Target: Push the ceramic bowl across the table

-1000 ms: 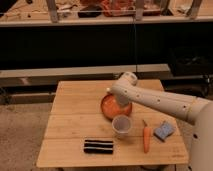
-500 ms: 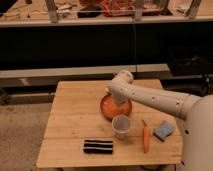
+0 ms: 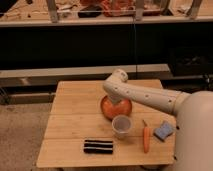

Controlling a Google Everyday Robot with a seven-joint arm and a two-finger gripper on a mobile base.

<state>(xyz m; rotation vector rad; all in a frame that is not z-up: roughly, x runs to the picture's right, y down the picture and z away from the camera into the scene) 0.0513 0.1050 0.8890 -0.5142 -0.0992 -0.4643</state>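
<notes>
The orange ceramic bowl [image 3: 118,109] sits near the middle of the light wooden table [image 3: 75,112], just behind a small white cup [image 3: 121,125]. My white arm reaches in from the right. Its wrist bends down over the bowl, and the gripper [image 3: 113,99] sits above the back half of the bowl's inside. The wrist hides part of the bowl's rim.
An orange carrot [image 3: 146,138] and a blue sponge [image 3: 163,131] lie at the front right. A black striped object [image 3: 98,146] lies near the front edge. A dark shelf unit with clutter stands behind the table.
My wrist has shifted a little to the left over the bowl. The bowl, the cup and the other things stay about where they were.
</notes>
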